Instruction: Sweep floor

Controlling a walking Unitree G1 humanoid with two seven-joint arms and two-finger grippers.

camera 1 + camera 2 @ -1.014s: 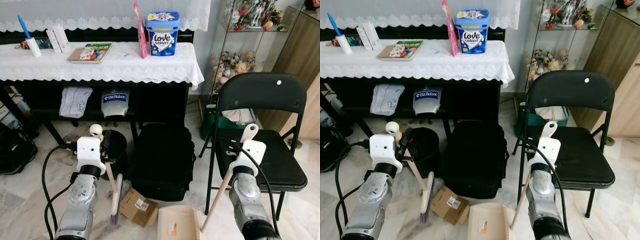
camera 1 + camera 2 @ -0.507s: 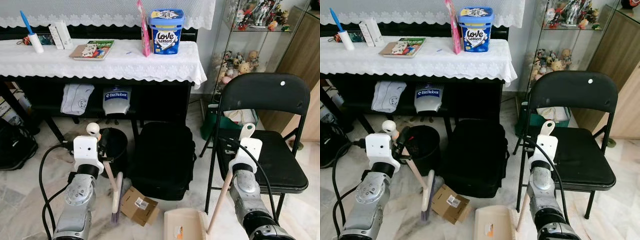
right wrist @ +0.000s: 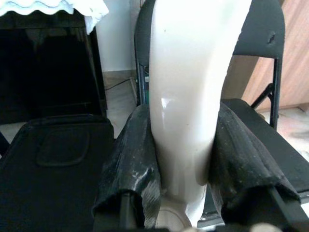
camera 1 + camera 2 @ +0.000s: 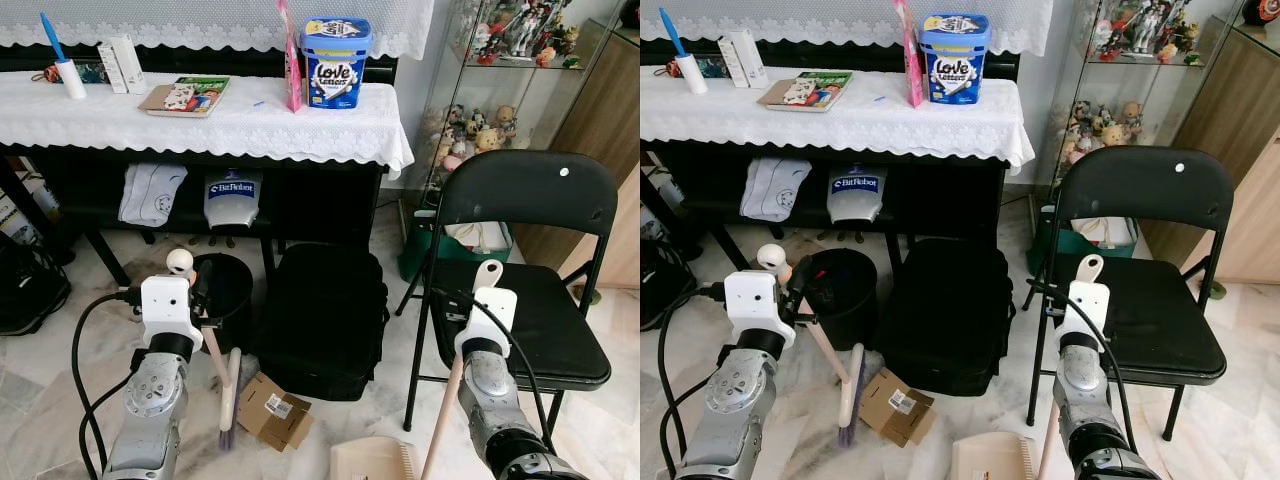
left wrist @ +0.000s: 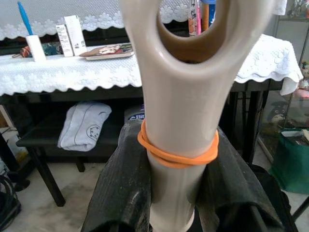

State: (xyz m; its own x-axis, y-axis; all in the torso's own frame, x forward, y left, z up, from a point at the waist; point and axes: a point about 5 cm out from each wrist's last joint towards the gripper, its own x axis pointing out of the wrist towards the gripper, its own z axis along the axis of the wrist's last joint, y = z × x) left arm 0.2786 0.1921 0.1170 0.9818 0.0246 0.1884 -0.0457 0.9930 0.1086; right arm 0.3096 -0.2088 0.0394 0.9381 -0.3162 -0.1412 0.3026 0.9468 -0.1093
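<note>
Left eye view: left gripper (image 4: 197, 300) low at left, holding a short broom (image 4: 226, 385) by its beige handle; the bristle end points down at the marble floor (image 4: 60, 350), just beside a small cardboard box (image 4: 274, 411). Black bin (image 4: 228, 296) right behind the gripper, black backpack (image 4: 325, 318) to its right. Right gripper (image 4: 489, 303) sits in front of the black folding chair (image 4: 530, 270), holding the dustpan handle (image 4: 444, 418) upright; dustpan (image 4: 375, 461) tray is on the floor at the near edge, centre-right.

Right eye view: same layout. Far counter (image 4: 840, 115) has a white lace cloth with a blue "Love Letters" tub (image 4: 954, 45), a book (image 4: 805, 90) and a lint roller (image 4: 682, 60) on top.

Left wrist view: both black fingers (image 5: 128, 183) clamped on the beige handle just below an orange rubber band (image 5: 177, 153); the handle's hanging loop sits above them.

Right wrist view: black fingers (image 3: 133, 159) pressed against both sides of the white dustpan handle, the chair seat and backpack behind.
</note>
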